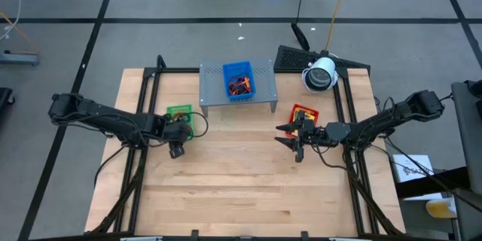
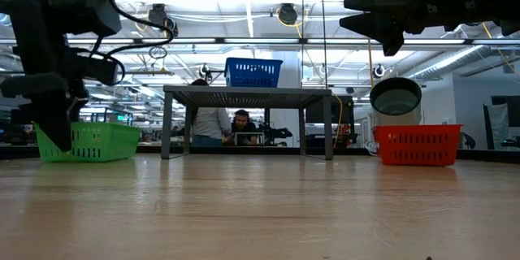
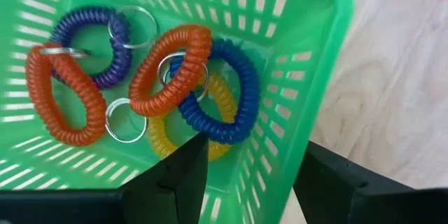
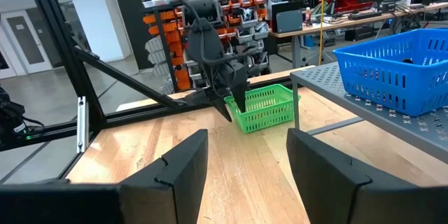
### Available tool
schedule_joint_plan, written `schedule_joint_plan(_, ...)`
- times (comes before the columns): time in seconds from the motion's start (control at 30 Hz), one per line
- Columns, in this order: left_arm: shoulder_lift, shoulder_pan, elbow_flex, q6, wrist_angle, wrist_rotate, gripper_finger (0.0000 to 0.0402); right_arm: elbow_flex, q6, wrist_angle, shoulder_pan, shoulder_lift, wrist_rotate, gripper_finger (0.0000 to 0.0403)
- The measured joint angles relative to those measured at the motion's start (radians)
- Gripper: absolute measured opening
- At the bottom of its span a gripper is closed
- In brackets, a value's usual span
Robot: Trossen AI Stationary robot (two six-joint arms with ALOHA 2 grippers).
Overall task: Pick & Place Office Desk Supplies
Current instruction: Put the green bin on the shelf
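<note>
Left wrist view: left gripper, fingers apart and empty, straddles green tray wall; coils inside (tray at 9 o'clock). Closing risks dragging the tray. Right gripper waits, fingers apart.

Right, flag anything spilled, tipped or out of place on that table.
Nothing stands out. The green plastic tray, blue plastic tray and red plastic tray sit upright, and the coiled wrist loops stay inside the green one.
</note>
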Motion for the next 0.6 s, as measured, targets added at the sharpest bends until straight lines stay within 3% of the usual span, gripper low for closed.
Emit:
schedule_joint_plan(0.33, 0.094, 0.0, 0.0, -0.042, 0.018, 0.018, 0.0182, 0.0, 0.0, -0.006, 0.0, 0.0, 0.0, 0.0185)
schedule_joint_plan(0.47, 0.097, 0.0, 0.0, -0.045, 0.036, 0.039, 0.0126, 0.0, 0.0, -0.006, 0.0, 0.0, 0.0, 0.0185)
schedule_joint_plan(0.6, 0.097, -0.001, 0.0, -0.049, 0.041, 0.038, 0.0035, 0.0, 0.0, -0.006, 0.0, 0.0, 0.0, 0.0185)
